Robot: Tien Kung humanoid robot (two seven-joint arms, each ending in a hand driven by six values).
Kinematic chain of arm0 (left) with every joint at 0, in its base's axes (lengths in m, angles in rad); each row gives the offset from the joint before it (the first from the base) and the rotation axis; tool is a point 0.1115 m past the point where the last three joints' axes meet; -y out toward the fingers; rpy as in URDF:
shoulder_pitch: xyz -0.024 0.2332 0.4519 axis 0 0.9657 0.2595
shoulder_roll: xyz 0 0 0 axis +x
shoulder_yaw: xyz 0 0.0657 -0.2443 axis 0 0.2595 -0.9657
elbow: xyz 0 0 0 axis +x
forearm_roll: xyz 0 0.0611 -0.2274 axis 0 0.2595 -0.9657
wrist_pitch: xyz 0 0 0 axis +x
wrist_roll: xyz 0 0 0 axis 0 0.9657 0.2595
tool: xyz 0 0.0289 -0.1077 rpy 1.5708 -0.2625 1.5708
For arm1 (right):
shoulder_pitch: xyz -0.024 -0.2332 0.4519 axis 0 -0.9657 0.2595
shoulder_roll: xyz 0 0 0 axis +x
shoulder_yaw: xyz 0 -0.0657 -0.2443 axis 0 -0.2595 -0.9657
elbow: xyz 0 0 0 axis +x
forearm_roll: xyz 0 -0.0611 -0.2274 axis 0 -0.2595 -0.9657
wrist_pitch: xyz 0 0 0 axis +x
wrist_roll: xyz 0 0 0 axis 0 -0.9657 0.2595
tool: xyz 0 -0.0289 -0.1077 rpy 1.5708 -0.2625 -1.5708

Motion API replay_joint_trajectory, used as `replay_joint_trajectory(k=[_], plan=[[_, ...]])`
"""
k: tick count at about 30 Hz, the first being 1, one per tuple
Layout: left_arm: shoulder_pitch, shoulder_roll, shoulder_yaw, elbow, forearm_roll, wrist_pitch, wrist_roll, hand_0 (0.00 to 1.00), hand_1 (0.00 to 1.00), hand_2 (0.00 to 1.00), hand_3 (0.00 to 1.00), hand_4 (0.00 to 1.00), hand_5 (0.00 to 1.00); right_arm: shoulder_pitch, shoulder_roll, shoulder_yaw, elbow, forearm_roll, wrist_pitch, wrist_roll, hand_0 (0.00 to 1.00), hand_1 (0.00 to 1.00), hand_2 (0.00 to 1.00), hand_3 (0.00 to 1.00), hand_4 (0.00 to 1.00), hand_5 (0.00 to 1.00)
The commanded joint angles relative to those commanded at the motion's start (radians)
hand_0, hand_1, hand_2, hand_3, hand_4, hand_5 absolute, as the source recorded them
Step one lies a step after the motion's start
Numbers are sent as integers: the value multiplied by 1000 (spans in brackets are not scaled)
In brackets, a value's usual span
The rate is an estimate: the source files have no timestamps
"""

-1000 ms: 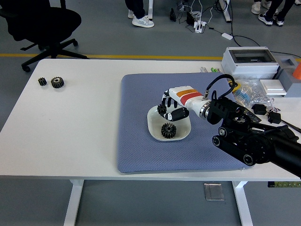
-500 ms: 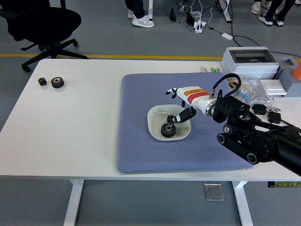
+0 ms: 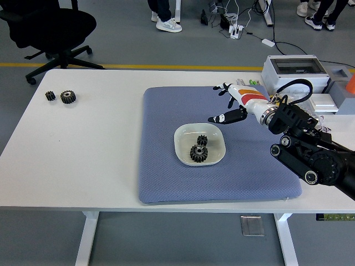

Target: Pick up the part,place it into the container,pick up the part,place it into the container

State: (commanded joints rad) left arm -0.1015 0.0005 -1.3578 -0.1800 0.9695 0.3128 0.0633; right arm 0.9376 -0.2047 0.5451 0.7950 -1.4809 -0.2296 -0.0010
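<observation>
Right hand [image 3: 233,102]: fingers spread, empty, up and right of the bowl.
Gears [image 3: 198,150]: lay in white bowl [image 3: 183,134], apart from the fingers.

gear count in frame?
4. Two in the white bowl on the blue mat: a small gear and a larger gear. Two at the table's far left: a small gear beside a larger gear. None visibly hidden.

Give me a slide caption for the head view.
Two gears in the white bowl on the blue mat; right robot hand open above.
</observation>
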Motion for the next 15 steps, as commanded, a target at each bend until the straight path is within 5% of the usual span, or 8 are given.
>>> replay_joint_trajectory(k=[4,5,9,10,15], plan=[[1,1,-4,0,-3,0,-3,652,626,708,580,696,608,-45,-54,99,32,143,8,40,220,448,720,795,998,406],[1,1,-5,0,-1,0,-3,653,626,706,580,696,607,-58,-69,127,42,189,15,55,422,575,750,749,998,649],[1,0,-8,0,1,0,-4,653,626,706,580,696,607,-120,-129,214,103,351,78,112,422,575,750,749,998,649],[1,0,-9,0,1,0,-4,652,626,706,580,695,607,-139,-148,233,126,403,106,125,682,711,804,779,998,741],[6,-1,-15,0,7,-1,-4,652,626,706,580,695,607,-239,-216,337,230,605,190,129,682,711,804,779,998,741]])
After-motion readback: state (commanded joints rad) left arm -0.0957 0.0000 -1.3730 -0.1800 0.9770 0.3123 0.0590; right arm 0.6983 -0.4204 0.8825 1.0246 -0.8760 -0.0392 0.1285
